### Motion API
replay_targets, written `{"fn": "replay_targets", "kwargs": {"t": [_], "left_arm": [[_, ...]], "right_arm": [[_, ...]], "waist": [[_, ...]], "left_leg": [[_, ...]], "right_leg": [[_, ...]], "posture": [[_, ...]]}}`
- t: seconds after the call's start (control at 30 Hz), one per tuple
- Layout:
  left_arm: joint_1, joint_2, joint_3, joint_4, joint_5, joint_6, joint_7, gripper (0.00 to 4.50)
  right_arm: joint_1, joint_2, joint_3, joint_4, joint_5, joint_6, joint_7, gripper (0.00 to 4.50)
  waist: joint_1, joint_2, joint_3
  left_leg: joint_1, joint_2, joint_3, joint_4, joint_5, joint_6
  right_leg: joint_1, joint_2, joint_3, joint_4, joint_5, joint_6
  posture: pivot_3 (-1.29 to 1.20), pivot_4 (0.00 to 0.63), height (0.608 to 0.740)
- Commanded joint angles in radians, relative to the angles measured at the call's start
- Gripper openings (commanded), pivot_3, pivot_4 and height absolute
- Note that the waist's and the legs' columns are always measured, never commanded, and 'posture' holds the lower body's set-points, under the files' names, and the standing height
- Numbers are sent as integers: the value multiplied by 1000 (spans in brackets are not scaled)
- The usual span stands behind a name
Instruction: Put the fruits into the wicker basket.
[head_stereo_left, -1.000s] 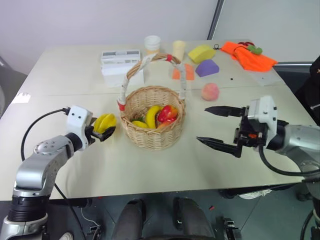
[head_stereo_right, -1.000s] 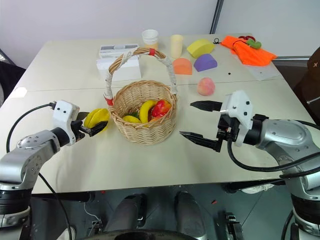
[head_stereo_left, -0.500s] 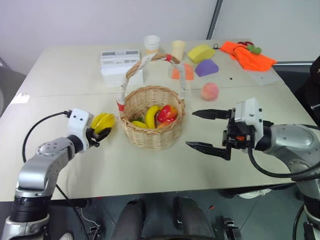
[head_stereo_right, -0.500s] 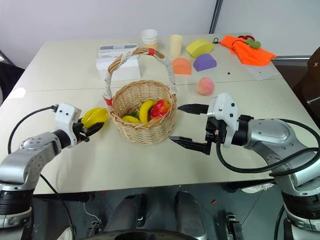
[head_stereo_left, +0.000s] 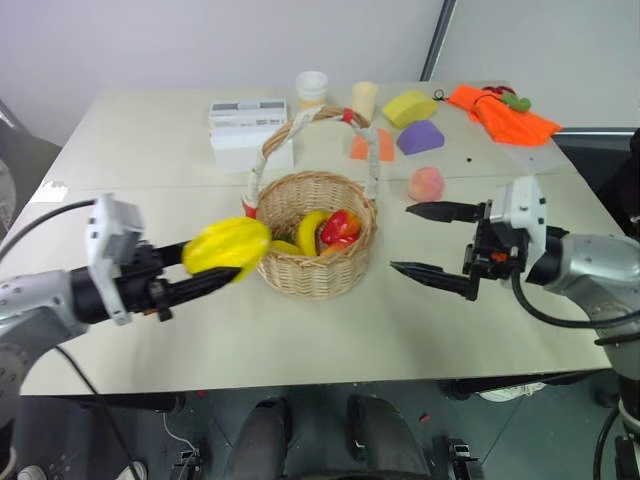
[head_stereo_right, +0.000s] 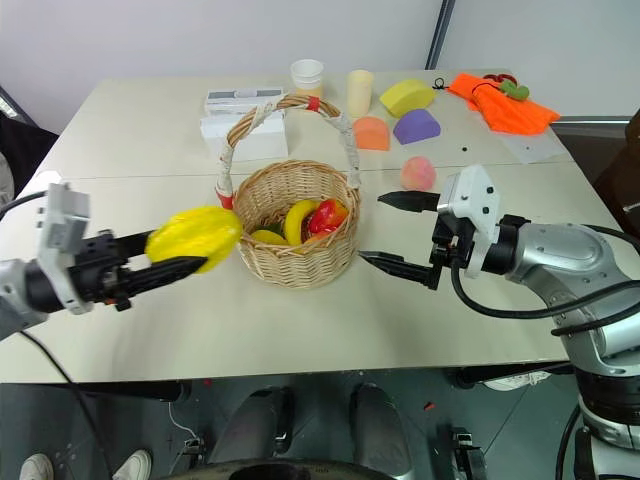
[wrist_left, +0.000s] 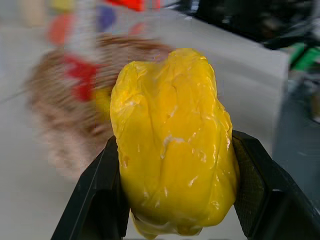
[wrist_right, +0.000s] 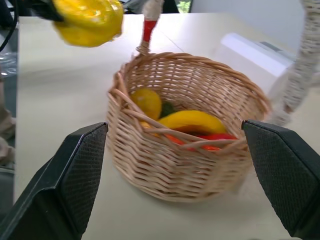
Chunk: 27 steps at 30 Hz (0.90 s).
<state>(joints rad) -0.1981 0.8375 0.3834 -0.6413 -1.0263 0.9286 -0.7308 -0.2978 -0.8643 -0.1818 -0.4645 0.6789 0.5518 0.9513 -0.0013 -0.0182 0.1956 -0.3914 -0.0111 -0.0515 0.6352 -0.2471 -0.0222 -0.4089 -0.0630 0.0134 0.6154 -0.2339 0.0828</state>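
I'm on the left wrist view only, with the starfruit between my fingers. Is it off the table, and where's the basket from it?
Observer: Yes, the starfruit is lifted clear of the table, clamped in the left gripper, just outside the wicker basket on its left side, about level with the rim.
Operator: What's already inside?
Observer: A banana and a red fruit, with another yellow fruit nearer your side.
Operator: Where's the peach?
Observer: The peach sits on the table beyond the right gripper, which is open and empty beside the basket.
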Motion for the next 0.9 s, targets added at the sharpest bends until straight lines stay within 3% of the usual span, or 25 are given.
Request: {"fn": "replay_targets", "kwargs": {"t": [0.03,0.2,0.27,0.4,0.43,0.77,0.9], "left_arm": [[-150,-52,-133,1,38,13,146,2157],[-302,-117,-369,70,239,2,249,2157],[-319,-135,-403,94,265,5,253,2157],[-332,-157,-408,123,298,1,256,4129],[-331,-152,-409,122,311,-10,247,4437],[-153,-124,-229,52,182,-114,45,4437],[-58,-113,-176,30,162,-151,1,4437]], "right_arm": [[-11,-9,-32,-12,-4,-26,4,4500],[11,0,-23,-15,-22,-6,-34,4500],[22,11,-10,7,-49,-12,-59,4500],[15,99,8,128,-136,-75,-148,4500],[0,126,14,173,-164,-88,-182,4500],[-274,320,98,697,-444,-310,-403,4500],[-482,398,112,1040,-524,-412,-494,4500]], "waist": [[3,0,0],[2,0,0],[1,0,0],[-7,-1,0],[-10,-1,0],[-17,0,0],[-20,-1,0]], "left_leg": [[0,0,0,0,0,0],[0,0,4,1,0,0],[0,-1,4,1,0,0],[0,0,3,1,0,0],[0,0,3,1,0,0],[1,1,8,0,0,0],[1,1,11,0,1,0]], "right_leg": [[0,1,0,1,0,0],[0,3,0,2,2,3],[0,4,0,2,2,3],[-1,4,0,2,0,1],[-1,4,0,2,0,1],[-5,6,4,8,1,3],[-8,6,8,11,1,1]], "posture": [[0,150,740],[0,150,740],[0,150,740],[0,150,740],[0,150,740],[0,150,740],[0,150,740]]}}
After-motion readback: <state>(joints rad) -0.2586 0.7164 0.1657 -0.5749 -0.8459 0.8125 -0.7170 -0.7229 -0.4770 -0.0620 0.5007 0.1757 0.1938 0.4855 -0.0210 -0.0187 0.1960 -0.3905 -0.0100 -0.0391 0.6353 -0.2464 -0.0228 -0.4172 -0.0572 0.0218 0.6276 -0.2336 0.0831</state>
